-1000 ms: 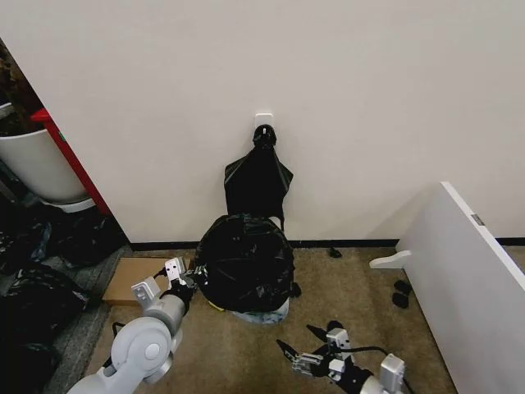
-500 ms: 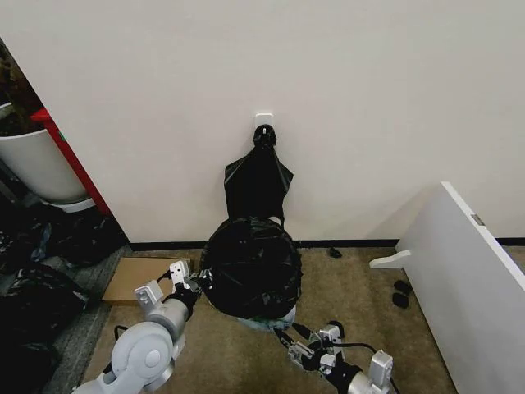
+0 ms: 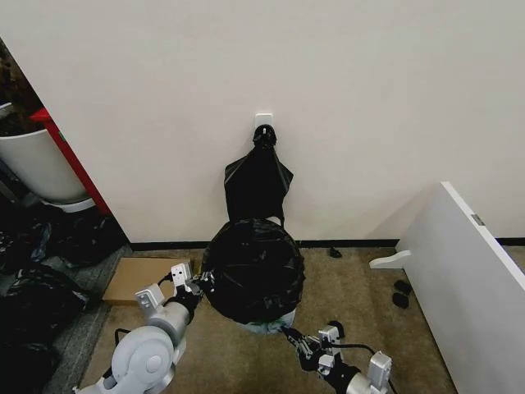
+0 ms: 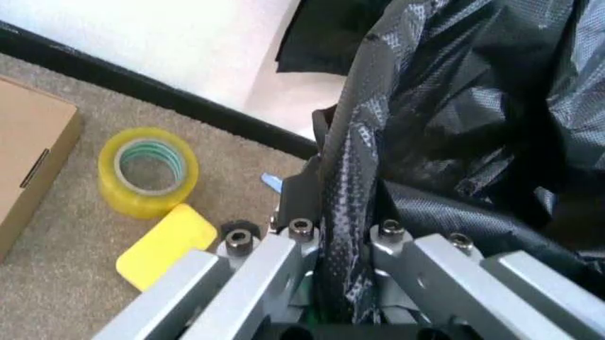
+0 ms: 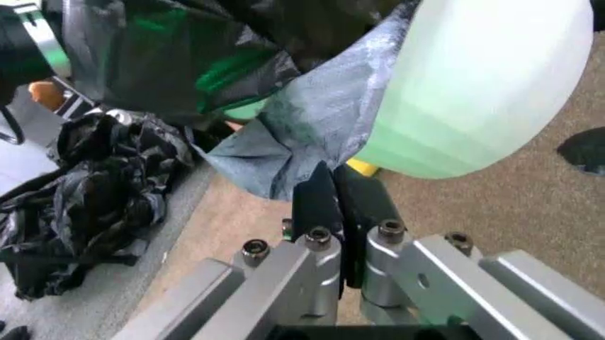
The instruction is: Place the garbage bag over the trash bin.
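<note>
Head view – garbage bag (image 3: 253,271): black, glossy, it covers the trash bin (image 3: 271,323) almost fully; only a pale strip of the bin shows at the bottom front. Bin stands on the carpet, close to the wall.
Head view – left tool (image 3: 190,285): at the bag's left side, touching the plastic.
Head view – right tool (image 3: 294,339): low, just below the bag's front-right edge, near the bin's base.
Head view – other: more black bags (image 3: 257,180) hang bunched from a white hook (image 3: 263,122) on the wall, above the bin. A flat cardboard box (image 3: 141,279) lies on the floor to the left. A white board (image 3: 472,287) leans at the right.

Left wrist view – left tool (image 4: 341,237): fingers closed on a fold of the garbage bag (image 4: 444,134); the plastic goes between them.
Left wrist view – floor: a roll of yellow tape (image 4: 147,171) and a yellow pad (image 4: 167,244) just beside it, near the black baseboard.

Right wrist view – right tool (image 5: 342,205): black fingers pressed together; the bag's hem (image 5: 312,120) hangs just above the tips; can't tell if plastic is pinched.
Right wrist view – trash bin (image 5: 472,92): white-green wall bare under the hem.
Right wrist view – other: a heap of black bags (image 5: 90,191) on the floor further away.
</note>
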{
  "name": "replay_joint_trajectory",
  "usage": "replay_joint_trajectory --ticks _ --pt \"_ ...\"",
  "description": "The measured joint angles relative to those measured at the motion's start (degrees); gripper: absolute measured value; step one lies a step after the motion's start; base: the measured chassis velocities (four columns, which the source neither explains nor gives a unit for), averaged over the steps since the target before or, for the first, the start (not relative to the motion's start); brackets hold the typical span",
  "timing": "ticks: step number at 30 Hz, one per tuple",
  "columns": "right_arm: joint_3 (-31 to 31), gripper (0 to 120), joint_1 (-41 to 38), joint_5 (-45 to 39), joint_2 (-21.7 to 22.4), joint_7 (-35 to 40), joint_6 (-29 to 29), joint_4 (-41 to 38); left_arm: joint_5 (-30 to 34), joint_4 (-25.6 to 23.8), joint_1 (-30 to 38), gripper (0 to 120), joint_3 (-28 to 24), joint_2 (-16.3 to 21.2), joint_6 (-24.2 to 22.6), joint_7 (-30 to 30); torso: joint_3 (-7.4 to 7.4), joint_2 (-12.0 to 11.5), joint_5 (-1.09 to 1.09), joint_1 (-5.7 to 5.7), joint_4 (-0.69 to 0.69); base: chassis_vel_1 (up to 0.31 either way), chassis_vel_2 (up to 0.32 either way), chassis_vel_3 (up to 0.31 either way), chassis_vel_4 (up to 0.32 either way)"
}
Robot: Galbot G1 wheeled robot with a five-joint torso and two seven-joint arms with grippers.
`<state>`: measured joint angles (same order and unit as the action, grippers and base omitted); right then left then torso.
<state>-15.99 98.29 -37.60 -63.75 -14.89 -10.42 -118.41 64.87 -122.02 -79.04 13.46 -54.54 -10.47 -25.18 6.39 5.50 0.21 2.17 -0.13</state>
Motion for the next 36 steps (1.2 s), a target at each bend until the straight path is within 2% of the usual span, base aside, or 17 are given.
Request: replay_joint_trajectory --ticks 12,19,21,24,26,29,31,33,36 --pt "-0.6 0 -1.6 1.6 -0.6 3.8 0.3 3.1 1.1 -1.6 -0.8 1 -0.1 0.2 -1.5 -0.7 0.0 0.0 0.0 0.0 0.0 0.0 0.0 0.0 0.0" --pt "-0.8 1 -0.1 6.0 -0.5 2.9 1.7 2.4 1.3 -1.8 -1.2 1 -0.5 -0.1 -1.7 -1.2 0.0 0.0 0.01 0.0 0.0 0.0 0.0 0.0 0.0" --pt "-1.0 13 1.8 10.2 -0.4 2.4 2.3 0.7 1.2 -1.1 -0.6 1 -1.1 -0.6 -1.8 -1.8 0.0 0.0 0.01 0.0 0.0 0.0 0.0 0.0 0.0" --pt "-1.8 19 3.2 12.4 -0.2 2.5 2.0 -0.4 1.2 -0.3 0.1 1 -1.4 -0.9 -1.7 -2.3 0.0 0.0 0.01 0.0 0.0 0.0 0.0 0.0 0.0" --pt "-3.9 30 5.4 14.6 0.4 2.8 0.3 -2.9 1.1 1.1 1.2 1 -1.6 -1.5 -1.5 -3.2 0.0 0.0 0.0 0.0 -0.02 0.0 0.0 0.0 0.0" --pt "-5.1 43 6.4 15.4 1.1 6.6 -0.9 -5.7 0.0 2.0 1.5 1 -1.5 -2.1 -0.9 -3.9 0.0 0.0 0.0 0.0 0.0 0.0 0.0 0.0 0.0" --pt "-5.3 45 6.5 15.2 1.2 7.4 -1.1 -6.2 -0.6 2.2 1.5 1 -1.5 -2.1 -0.8 -3.9 0.0 0.0 0.01 0.0 0.01 0.0 0.0 0.0 0.0" --pt "-5.9 54 6.6 13.6 1.2 11.1 -2.9 -9.5 -5.3 2.6 1.4 1 -2.4 -2.3 0.0 -3.2 0.0 0.0 0.0 0.0 0.0 0.0 0.0 0.0 0.0" --pt "-6.1 43 5.9 12.1 1.1 14.3 -5.1 -13.9 -13.0 2.6 0.7 1 -3.9 -2.5 1.2 -1.2 0.0 0.0 0.0 0.0 0.0 0.0 0.0 0.0 0.0"
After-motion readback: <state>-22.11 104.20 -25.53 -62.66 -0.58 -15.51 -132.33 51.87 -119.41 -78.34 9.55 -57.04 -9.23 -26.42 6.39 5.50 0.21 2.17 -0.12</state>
